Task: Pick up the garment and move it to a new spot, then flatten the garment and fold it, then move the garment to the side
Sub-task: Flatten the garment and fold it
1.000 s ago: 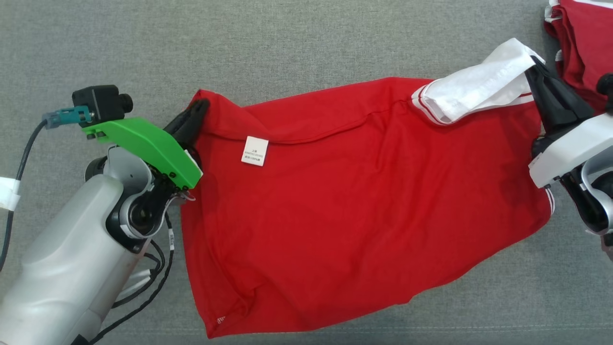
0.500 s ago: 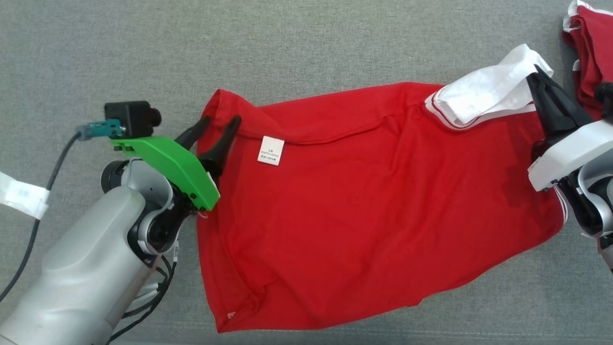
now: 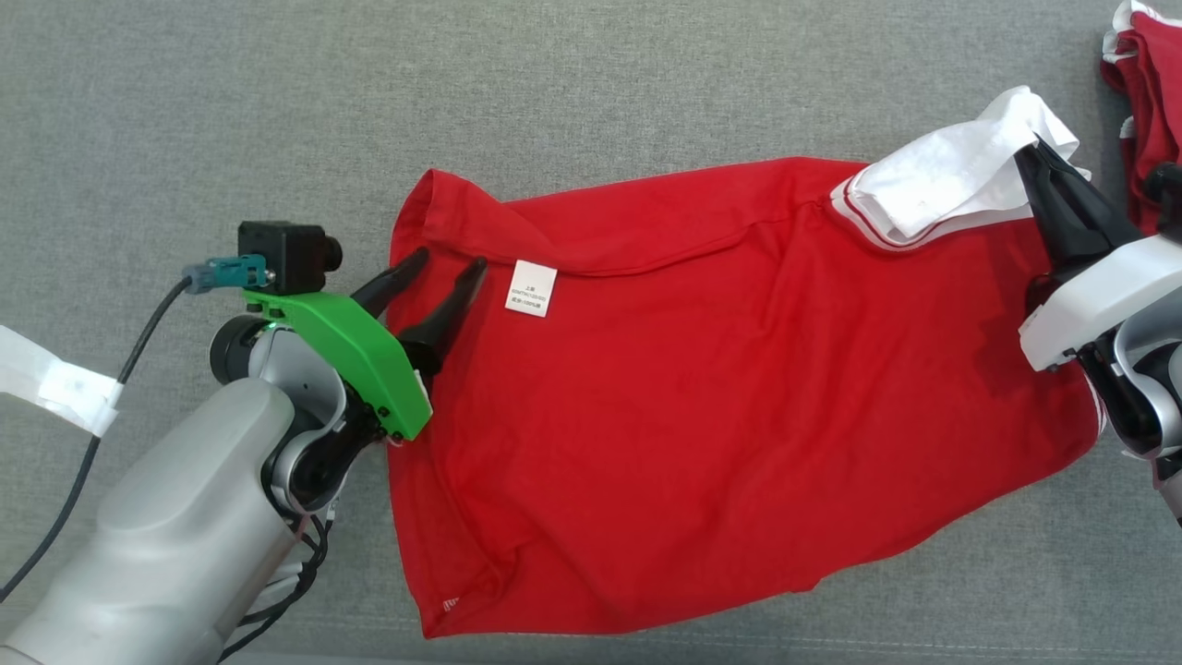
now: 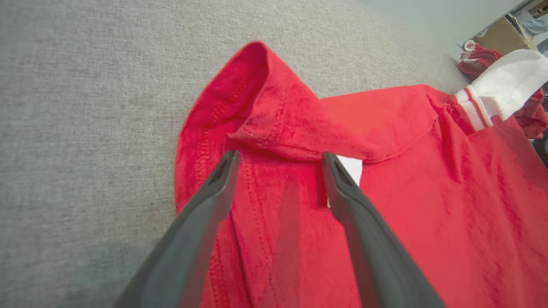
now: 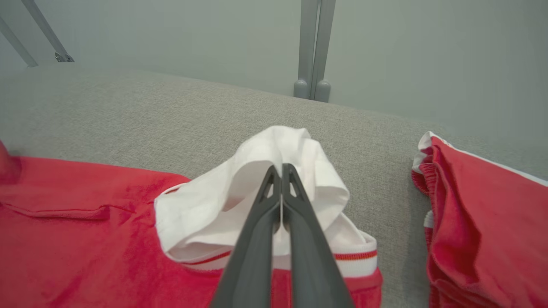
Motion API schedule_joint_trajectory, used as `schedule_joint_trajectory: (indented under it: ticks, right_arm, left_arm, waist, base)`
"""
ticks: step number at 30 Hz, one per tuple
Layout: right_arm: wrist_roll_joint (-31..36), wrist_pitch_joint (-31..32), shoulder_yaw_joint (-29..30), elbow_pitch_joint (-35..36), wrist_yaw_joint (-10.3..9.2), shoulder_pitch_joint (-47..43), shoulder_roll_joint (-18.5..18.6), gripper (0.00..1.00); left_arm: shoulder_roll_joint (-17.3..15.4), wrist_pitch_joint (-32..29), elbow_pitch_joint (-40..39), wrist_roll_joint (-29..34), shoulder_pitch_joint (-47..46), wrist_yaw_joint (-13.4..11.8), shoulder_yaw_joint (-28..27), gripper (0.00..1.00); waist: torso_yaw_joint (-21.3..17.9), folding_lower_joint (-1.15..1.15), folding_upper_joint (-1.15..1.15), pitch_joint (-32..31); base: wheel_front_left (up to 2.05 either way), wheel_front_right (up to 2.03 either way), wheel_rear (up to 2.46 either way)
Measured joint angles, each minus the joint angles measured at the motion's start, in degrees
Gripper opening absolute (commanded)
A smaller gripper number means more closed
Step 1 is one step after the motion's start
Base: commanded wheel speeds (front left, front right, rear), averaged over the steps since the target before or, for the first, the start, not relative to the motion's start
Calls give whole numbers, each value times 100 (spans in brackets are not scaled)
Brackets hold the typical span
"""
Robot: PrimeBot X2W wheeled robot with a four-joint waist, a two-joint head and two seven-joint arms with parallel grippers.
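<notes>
A red garment [image 3: 702, 397] with a white collar [image 3: 951, 171] lies spread on the grey fabric surface [image 3: 591, 83]. A white label [image 3: 533, 288] shows near its left end. My left gripper [image 3: 448, 263] stands open just above the garment's left corner [image 4: 257, 98], nothing between its fingers [image 4: 205, 205]. My right gripper [image 5: 281, 169] is shut on the garment's white collar [image 5: 278, 171] at the far right, holding it slightly lifted.
Another red garment [image 3: 1145, 74] with white trim lies bunched at the far right, also seen in the right wrist view [image 5: 483, 222]. A grey post [image 5: 314, 47] stands behind the surface's far edge. A cable [image 3: 102, 425] trails from my left wrist camera.
My left gripper has opened and let go of the garment's left corner, which now lies on the surface. The head camera shifted, so the whole scene sits a little right and lower.
</notes>
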State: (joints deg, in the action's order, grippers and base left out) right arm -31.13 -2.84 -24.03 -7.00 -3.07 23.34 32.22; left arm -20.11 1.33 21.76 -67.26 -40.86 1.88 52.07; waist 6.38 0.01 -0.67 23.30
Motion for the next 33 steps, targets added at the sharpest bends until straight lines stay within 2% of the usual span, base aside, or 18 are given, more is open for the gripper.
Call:
schedule_joint_trajectory:
  ticks: [3, 12, 18, 33]
  right_arm:
    - [0, -22, -1, -36, 2, 22, 0, 0]
    - [0, -48, -7, -140, 21, 91, -16, 0]
    - [-2, -67, -5, -188, 43, 92, -18, 0]
    - [-8, -101, -13, -311, 58, 106, -73, 0]
  left_arm:
    - [47, 30, 98, 60, -4, 99, 34, 100]
    - [80, 208, 523, 216, -94, 182, 35, 100]
    - [149, 311, 710, 336, -231, 272, 67, 94]
    - [304, 608, 1173, 476, -428, 372, 157, 89]
  waist:
    - [-15, 0, 0, 13]
    - [-101, 0, 0, 62]
    - [-138, 0, 0, 89]
    - [-204, 0, 0, 118]
  base:
    - [0, 0, 0]
    - [0, 0, 0]
    - [0, 0, 0]
    - [0, 0, 0]
